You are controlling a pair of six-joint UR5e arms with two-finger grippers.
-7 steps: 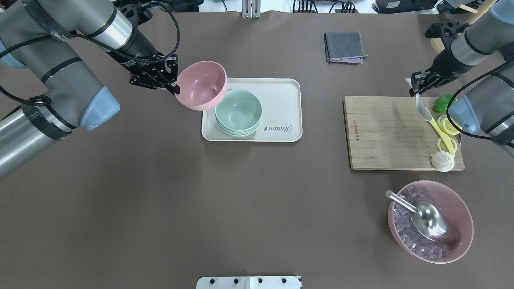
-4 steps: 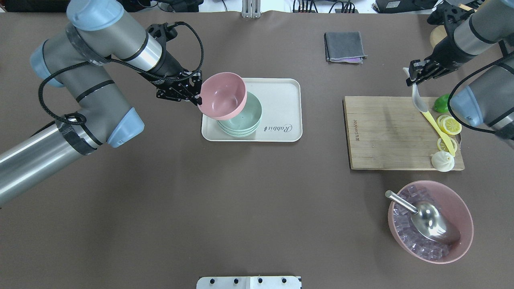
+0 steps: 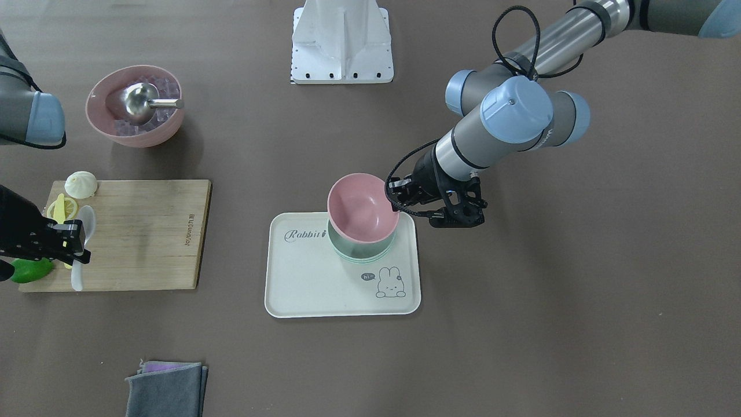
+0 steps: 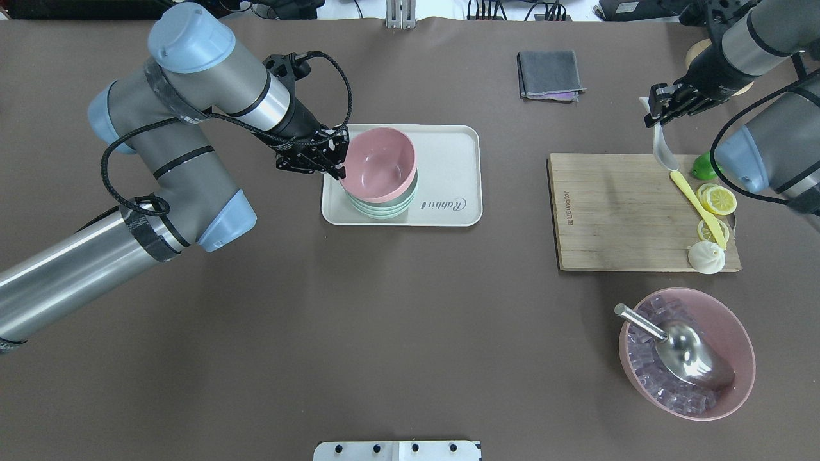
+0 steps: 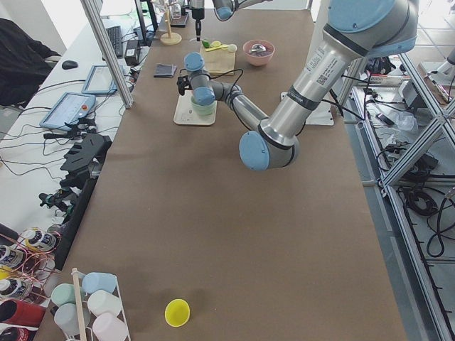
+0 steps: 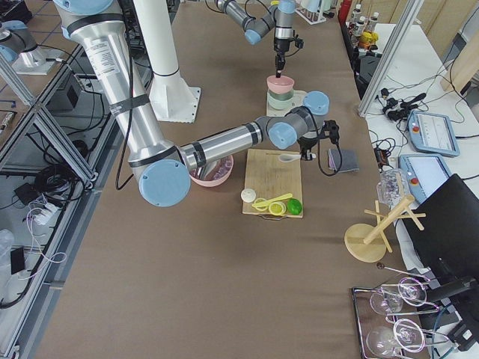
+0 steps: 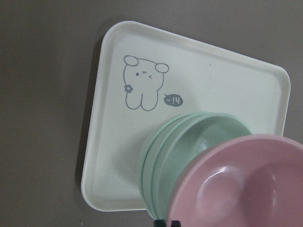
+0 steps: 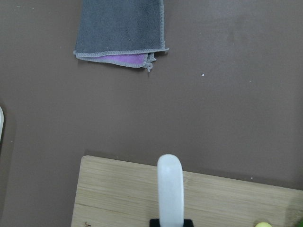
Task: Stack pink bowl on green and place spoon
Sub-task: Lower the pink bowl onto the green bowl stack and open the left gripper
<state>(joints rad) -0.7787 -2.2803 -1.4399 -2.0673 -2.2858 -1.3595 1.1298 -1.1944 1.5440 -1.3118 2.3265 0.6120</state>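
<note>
My left gripper (image 4: 341,168) is shut on the near-left rim of the pink bowl (image 4: 379,163). It holds the bowl tilted just over the stack of green bowls (image 4: 384,208) on the cream tray (image 4: 448,153). The left wrist view shows the pink bowl (image 7: 241,184) overlapping the green bowls (image 7: 189,142); I cannot tell whether they touch. My right gripper (image 4: 655,121) is shut on the handle of the white spoon (image 4: 663,153), which hangs over the far edge of the wooden cutting board (image 4: 608,211). The spoon also shows in the right wrist view (image 8: 169,189).
The board holds lemon slices (image 4: 719,200), a lime (image 4: 701,168), a yellow utensil (image 4: 698,208) and a white bun (image 4: 706,257). A second pink bowl (image 4: 746,358) with ice cubes and a metal scoop (image 4: 685,352) stands near right. A grey cloth (image 4: 549,73) lies at the back.
My left gripper has carried the pink bowl to the right, from beside the tray to over the green bowls. My right gripper has moved the spoon toward the table's far side.
</note>
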